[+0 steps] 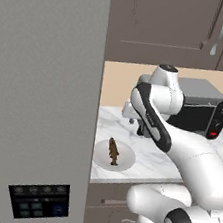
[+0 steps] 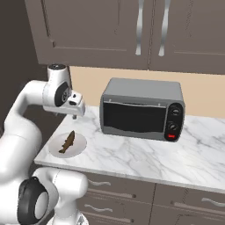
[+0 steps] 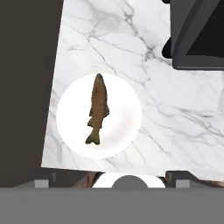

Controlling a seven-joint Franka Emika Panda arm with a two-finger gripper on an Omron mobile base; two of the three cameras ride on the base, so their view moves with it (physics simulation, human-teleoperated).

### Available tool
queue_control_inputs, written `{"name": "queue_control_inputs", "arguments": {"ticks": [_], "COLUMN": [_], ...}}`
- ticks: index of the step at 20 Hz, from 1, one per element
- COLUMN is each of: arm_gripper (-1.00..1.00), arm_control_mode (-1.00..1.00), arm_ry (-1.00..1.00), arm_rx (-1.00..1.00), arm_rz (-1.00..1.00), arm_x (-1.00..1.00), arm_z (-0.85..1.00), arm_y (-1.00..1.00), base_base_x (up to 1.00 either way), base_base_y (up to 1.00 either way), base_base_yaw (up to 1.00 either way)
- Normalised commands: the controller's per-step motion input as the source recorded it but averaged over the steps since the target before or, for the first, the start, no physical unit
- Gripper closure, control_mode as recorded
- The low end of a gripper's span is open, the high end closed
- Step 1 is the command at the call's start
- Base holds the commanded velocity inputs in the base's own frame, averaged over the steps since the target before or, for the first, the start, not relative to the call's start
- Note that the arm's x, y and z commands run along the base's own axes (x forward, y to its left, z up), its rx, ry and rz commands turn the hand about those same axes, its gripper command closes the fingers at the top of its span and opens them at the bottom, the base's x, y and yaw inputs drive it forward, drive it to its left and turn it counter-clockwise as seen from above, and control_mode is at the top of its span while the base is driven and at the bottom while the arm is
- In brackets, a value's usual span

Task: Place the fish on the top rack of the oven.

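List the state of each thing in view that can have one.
Small slim brown fish: lying flat on the plate, ungrasped.
White round plate: on the marble counter, near its edge.
Grey countertop toaster oven: door shut.
Gripper: above the plate, holding nothing; open or shut unclear.
Upper cabinets: doors shut.

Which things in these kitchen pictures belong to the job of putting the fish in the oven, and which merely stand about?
Belongs to the job:
fish, lying on the plate
pincer, hanging above the fish
grey toaster oven

Just standing about:
white plate
marble counter
upper cupboards
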Motion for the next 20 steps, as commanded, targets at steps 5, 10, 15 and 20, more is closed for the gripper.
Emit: {"name": "queue_control_inputs", "arguments": {"ticks": [5, 10, 15, 20], "arm_gripper": [-1.00, -1.00, -1.00, -1.00], "arm_control_mode": [-1.00, -1.00, -1.00, -1.00], "arm_ry": [0.02, 0.02, 0.01, 0.00], "arm_rx": [0.06, 0.01, 0.00, 0.00], "arm_rz": [0.00, 0.00, 0.00, -0.01], "arm_x": [0.01, 0.24, 0.48, 0.44], "arm_z": [-1.00, -0.80, -0.62, -0.43], "arm_y": [0.48, 0.14, 0.05, 0.17], "base_base_x": [0.00, 0.00, 0.00, 0.00], "base_base_y": [0.00, 0.00, 0.00, 0.00], "base_base_yaw": [0.00, 0.00, 0.00, 0.00]}}
